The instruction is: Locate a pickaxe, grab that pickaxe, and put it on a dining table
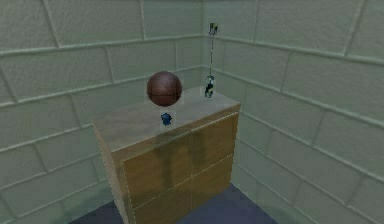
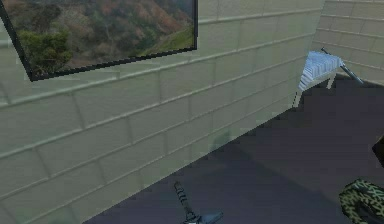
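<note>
Where the forward view looks into a corner of block walls, a wooden cabinet's surface [image 1: 195, 112] carries a brown ball [image 1: 164, 88] toward its back edge, a small blue thing [image 1: 166, 119] by the front edge and a thin upright thing [image 1: 209, 86] near the back right corner. No writing can be read.

In the arm side view a slim dark thing with a cross-head, likely the pickaxe [image 2: 190, 205], lies on the floor [image 2: 290, 160] near its edge along the wall, below a landscape picture [image 2: 100, 30]. A low thing with a blue-and-white striped top and white legs stands toward the floor's far corner.

The pickaxe looks stiff and head-heavy, so I would take the handle close to the head. The gripper's state cannot be told.
</note>
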